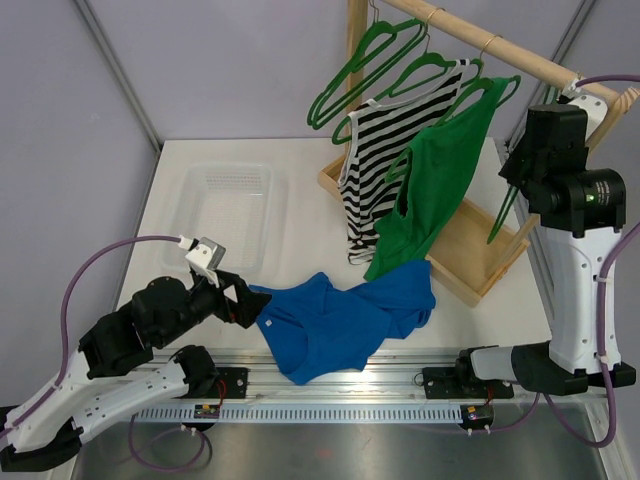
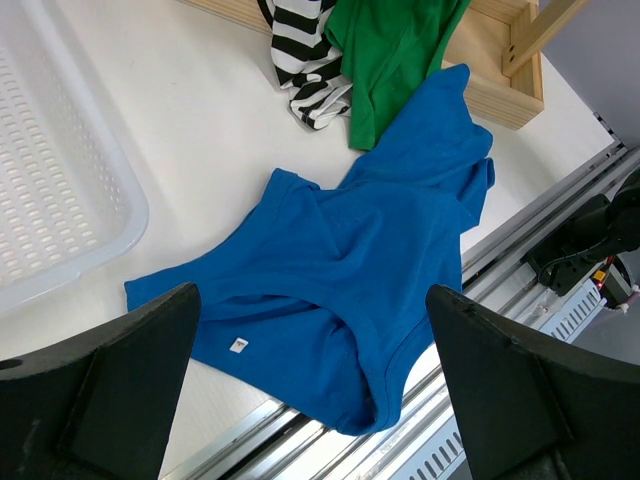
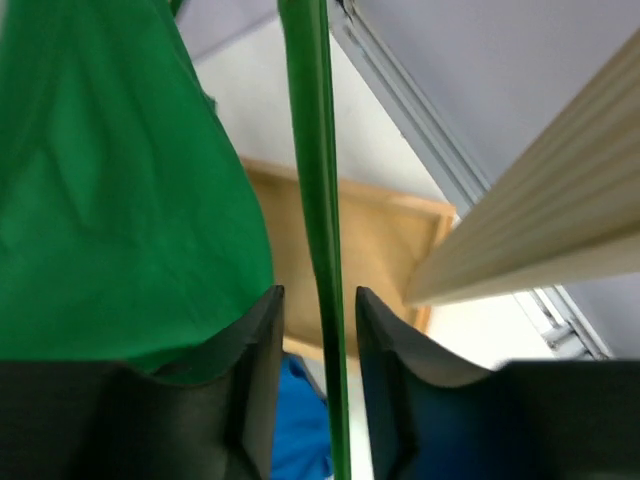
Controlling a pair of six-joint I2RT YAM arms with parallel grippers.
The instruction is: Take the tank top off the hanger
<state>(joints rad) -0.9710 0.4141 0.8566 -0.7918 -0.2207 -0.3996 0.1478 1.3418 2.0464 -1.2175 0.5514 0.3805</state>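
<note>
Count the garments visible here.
3: a striped top and a green top hanging from the rail, a blue shirt lying on the table; none looks hidden.

Top: fixed high at the near side, looking down and forward, far enough back to take in the whole table (image 1: 300, 240) and rack (image 1: 520, 55). Left wrist: low by the front edge, looking right and down across the blue shirt (image 2: 360, 270), fairly close. Right wrist: up beside the rail (image 3: 560, 220), looking down, very close to a hanger (image 3: 320, 200). Common to top and left wrist: shirt, tray (image 2: 50, 170). Common to all three: green top (image 3: 110, 200), rack base (image 2: 505, 85).
</note>
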